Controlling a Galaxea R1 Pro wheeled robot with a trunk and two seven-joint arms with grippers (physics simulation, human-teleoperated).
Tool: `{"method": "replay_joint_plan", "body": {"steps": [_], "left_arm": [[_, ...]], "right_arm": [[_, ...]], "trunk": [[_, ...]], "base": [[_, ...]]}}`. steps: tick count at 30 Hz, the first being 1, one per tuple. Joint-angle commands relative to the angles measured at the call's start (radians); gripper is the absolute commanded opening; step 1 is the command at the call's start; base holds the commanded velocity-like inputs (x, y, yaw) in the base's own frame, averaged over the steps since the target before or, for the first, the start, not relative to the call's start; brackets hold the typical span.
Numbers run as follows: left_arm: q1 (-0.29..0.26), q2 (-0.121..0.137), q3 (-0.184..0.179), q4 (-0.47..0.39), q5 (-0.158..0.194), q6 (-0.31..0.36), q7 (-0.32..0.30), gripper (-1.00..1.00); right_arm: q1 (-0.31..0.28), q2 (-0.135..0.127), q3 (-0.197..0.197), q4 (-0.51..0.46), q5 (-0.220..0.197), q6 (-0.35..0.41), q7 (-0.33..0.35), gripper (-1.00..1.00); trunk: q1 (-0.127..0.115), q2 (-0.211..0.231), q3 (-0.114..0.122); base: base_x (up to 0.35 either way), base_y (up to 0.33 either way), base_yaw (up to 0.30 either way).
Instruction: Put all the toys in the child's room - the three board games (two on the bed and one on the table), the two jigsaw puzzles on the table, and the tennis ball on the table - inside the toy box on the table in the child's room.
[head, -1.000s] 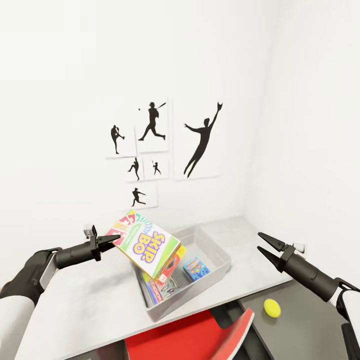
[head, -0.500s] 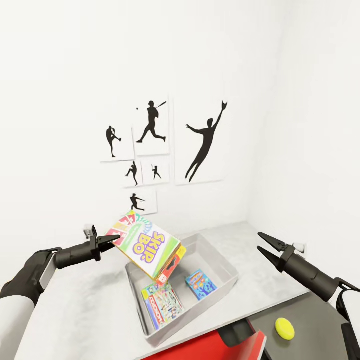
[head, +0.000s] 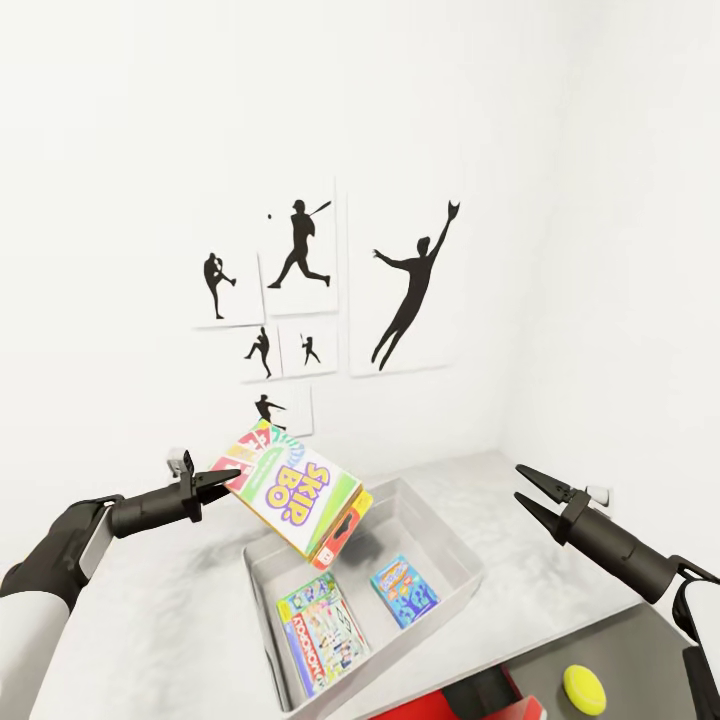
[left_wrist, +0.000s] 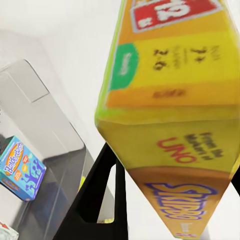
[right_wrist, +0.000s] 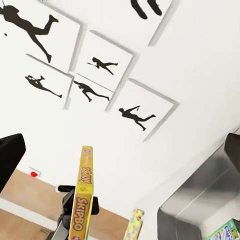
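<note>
the view has shifted nearer the bin (head: 455, 560) on the surface (head: 150, 620); left jaws (head: 222, 473) grip the card game box (head: 290, 490) above it, right jaws (head: 530, 495) open, empty.

table (head: 170, 610) is carrying the toy box (head: 452, 545), sitting on it below and between left gripper (head: 222, 478) and right gripper (head: 528, 495).

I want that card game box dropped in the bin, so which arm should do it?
Left. The left gripper already grips the colourful Skip-Bo box above the light grey toy box; the right gripper is open, empty, off to the side.
</note>
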Motion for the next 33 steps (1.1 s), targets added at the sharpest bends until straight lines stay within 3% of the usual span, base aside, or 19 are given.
{"method": "replay_joint_plan", "body": {"steps": [1, 33], "left_arm": [[0.0, 0.0, 0.0, 0.0, 0.002, 0.01, -0.002, -1.0], [0.0, 0.0, 0.0, 0.0, 0.003, 0.009, -0.004, -1.0]], "right_arm": [[-0.001, 0.0, -0.001, 0.0, 0.01, 0.004, 0.01, 1.0], [-0.001, -0.001, -0.001, 0.0, 0.01, 0.004, 0.01, 1.0]], "trunk": [[0.0, -0.001, 0.0], [0.0, -0.001, 0.0]], "base": [[0.032, -0.004, 0.0], [0.045, 0.0, 0.0]]}}
